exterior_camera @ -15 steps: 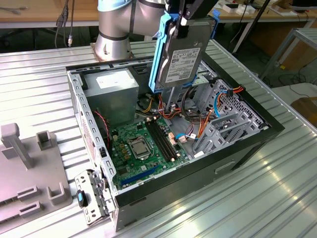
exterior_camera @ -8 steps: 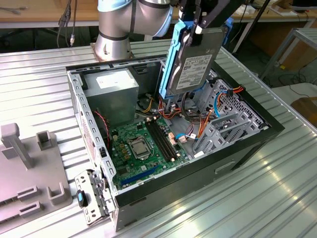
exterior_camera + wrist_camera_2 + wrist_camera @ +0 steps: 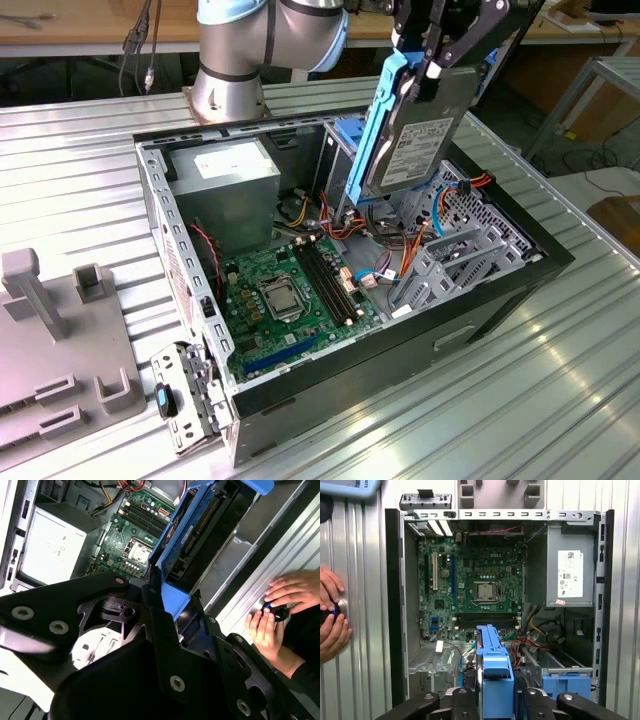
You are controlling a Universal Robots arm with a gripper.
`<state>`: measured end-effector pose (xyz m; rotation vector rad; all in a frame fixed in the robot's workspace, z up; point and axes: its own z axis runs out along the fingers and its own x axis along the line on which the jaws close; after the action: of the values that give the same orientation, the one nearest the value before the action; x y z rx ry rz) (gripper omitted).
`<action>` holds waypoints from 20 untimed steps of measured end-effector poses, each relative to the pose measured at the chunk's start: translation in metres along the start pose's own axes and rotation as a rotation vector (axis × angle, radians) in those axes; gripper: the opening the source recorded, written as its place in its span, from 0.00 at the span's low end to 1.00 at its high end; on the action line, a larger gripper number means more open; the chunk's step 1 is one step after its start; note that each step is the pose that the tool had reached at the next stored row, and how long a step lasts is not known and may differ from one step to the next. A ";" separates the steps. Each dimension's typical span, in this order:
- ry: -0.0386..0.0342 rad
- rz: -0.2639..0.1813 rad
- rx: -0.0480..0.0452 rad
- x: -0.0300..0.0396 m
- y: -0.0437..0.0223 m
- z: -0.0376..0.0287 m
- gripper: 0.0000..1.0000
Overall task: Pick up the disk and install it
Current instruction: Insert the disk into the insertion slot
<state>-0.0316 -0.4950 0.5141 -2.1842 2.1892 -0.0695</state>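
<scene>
The disk point(image 3: 418, 135), a grey metal drive in a bright blue carrier, hangs on edge and tilted above the open computer case point(image 3: 500, 290), over the cabled bay near the case's back right in the exterior view. My gripper point(image 3: 432, 62) is shut on its upper end. In the first wrist view the carrier's blue edge point(image 3: 492, 665) runs out from between the black fingers point(image 3: 462, 702) toward the motherboard. The second wrist view shows the disk point(image 3: 200, 530) from its side, held by the gripper point(image 3: 175, 607), above the case interior.
Inside the case are a green motherboard point(image 3: 285, 290), a grey power supply point(image 3: 225, 185), orange and red cables point(image 3: 385, 235) and a grey drive cage point(image 3: 455, 265). A person's hands point(image 3: 330, 617) rest on the ribbed table beside the case. A grey fixture point(image 3: 60, 330) stands at the exterior view's left.
</scene>
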 end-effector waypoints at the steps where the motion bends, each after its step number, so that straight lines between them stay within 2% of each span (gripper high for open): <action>1: 0.0001 0.000 0.0000 0.0049 -0.0010 0.0004 0.37; 3: 0.0009 0.000 0.0000 0.0117 -0.0015 0.0011 0.37; 8: 0.0027 0.001 0.0000 0.0230 -0.0023 0.0023 0.37; 9: 0.0027 0.001 0.0000 0.0258 -0.0043 0.0027 0.37; 13: 0.0028 0.001 0.0000 0.0279 -0.0127 0.0038 0.37; 17: 0.0030 0.001 0.0000 0.0288 -0.0289 0.0054 0.37; 20: 0.0029 0.002 0.0000 0.0329 -0.0326 0.0065 0.37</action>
<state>0.0013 -0.5280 0.5096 -2.1833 2.1929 -0.0727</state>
